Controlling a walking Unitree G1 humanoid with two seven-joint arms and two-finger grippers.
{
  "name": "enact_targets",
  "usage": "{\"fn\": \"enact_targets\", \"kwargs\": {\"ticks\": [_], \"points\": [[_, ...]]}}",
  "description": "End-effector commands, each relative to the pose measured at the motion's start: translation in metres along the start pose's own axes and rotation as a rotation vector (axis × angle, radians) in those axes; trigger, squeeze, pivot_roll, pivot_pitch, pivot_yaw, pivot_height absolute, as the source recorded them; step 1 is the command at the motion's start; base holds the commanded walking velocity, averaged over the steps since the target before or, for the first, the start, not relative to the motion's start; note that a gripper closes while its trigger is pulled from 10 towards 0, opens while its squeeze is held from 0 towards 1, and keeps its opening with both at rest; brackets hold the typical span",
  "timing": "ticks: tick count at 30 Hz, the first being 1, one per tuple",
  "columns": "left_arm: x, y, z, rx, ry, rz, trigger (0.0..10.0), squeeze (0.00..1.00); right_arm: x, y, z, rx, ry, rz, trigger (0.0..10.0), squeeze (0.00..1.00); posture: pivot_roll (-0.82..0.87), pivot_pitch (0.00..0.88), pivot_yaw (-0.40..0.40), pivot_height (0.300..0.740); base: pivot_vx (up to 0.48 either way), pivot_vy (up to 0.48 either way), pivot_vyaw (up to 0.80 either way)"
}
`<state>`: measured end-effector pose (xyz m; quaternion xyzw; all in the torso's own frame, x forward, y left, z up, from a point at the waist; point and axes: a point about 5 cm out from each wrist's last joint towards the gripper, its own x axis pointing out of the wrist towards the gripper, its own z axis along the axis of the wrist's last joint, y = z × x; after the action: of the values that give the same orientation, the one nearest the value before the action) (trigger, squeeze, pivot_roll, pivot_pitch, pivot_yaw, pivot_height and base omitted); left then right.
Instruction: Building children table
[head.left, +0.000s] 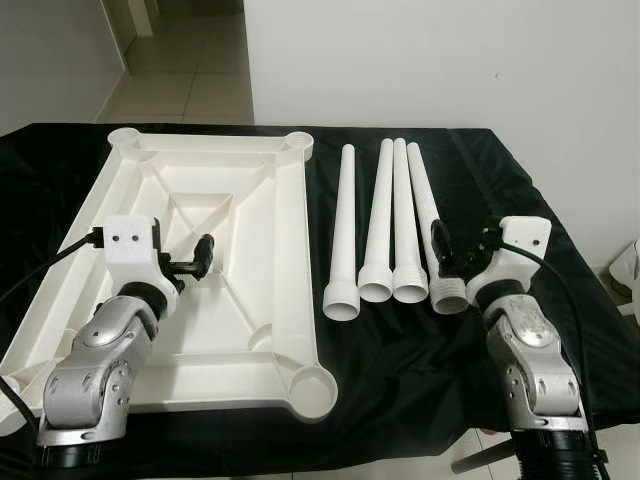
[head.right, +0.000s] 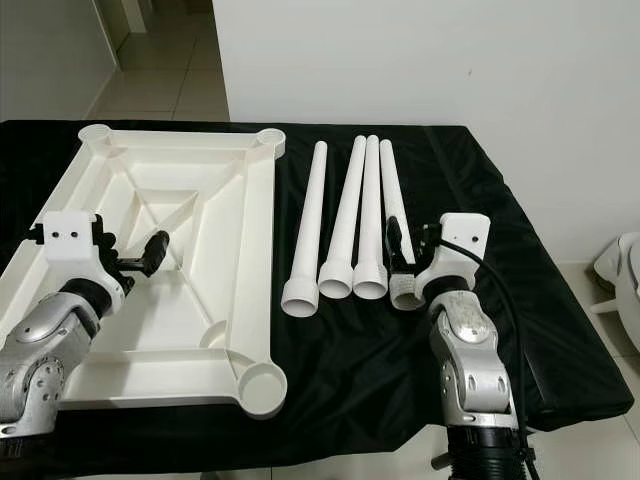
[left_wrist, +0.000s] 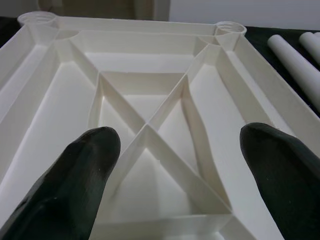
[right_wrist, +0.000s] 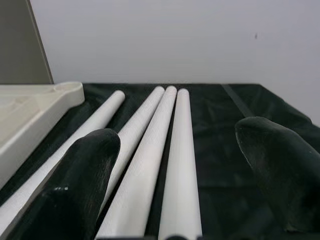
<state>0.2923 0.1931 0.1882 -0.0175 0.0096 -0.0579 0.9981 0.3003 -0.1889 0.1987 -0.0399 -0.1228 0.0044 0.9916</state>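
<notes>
A white plastic tabletop (head.left: 296, 230) lies upside down on the left half of the table, its ribbed underside (left_wrist: 145, 125) and corner sockets facing up. To its right, several white tube legs (head.left: 345, 235) lie side by side, flared ends toward me. My left gripper (head.left: 198, 258) hovers open over the tabletop's left-middle ribs, and its black fingers (left_wrist: 85, 165) hold nothing. At the near end of the rightmost leg (head.left: 424, 200) my right gripper (head.left: 463, 250) stands open, looking along the legs (right_wrist: 150, 165). Whether it touches the leg I cannot tell.
A black cloth (head.left: 400, 340) covers the table, with bare cloth near the front and right edges. Behind stands a white wall (head.left: 450, 60), and a tiled floor (head.left: 190, 70) shows at the back left. A white object (head.left: 628, 275) stands off the table's right side.
</notes>
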Motion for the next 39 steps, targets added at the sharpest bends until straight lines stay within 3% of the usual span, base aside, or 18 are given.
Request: {"fn": "enact_targets", "kwargs": {"ticks": [1,5,15,20,24,36,39], "points": [[0.001,0.002,-0.002,0.012,0.019,-0.013,10.0,0.0,-0.001,-0.004,-0.004,-0.016,0.015,-0.021,10.0,0.0,-0.01,0.108,-0.002,0.74,0.0,0.0,0.0],[0.002,0.006,-0.004,0.009,0.028,0.004,10.0,0.0,0.0,-0.002,-0.009,-0.032,0.022,-0.026,10.0,0.0,-0.01,0.109,0.005,0.74,0.0,0.0,0.0],[0.002,-0.002,-0.005,0.017,0.044,-0.026,10.0,0.0,0.004,0.002,-0.026,-0.008,0.114,-0.011,10.0,0.0,0.0,0.103,0.0,0.74,0.0,0.0,0.0],[0.005,-0.005,-0.004,0.039,0.054,-0.068,10.0,0.0,0.012,0.006,-0.035,0.0,0.19,0.0,10.0,0.0,0.0,0.099,-0.01,0.74,0.0,0.0,0.0],[0.006,-0.01,-0.006,0.044,0.077,-0.092,10.0,0.0,0.026,0.006,-0.05,0.06,0.333,-0.033,10.0,0.0,0.0,0.097,-0.023,0.74,0.0,0.0,0.0],[-0.003,-0.01,-0.005,0.039,0.083,-0.094,10.0,0.0,0.038,0.009,-0.048,0.116,0.445,0.003,10.0,0.0,0.03,0.103,-0.048,0.74,0.0,0.0,0.0],[-0.002,-0.007,-0.003,0.032,0.075,-0.084,10.0,0.0,0.038,0.002,-0.051,0.128,0.485,-0.072,10.0,0.0,0.03,0.1,-0.049,0.74,0.0,0.0,0.0]]}}
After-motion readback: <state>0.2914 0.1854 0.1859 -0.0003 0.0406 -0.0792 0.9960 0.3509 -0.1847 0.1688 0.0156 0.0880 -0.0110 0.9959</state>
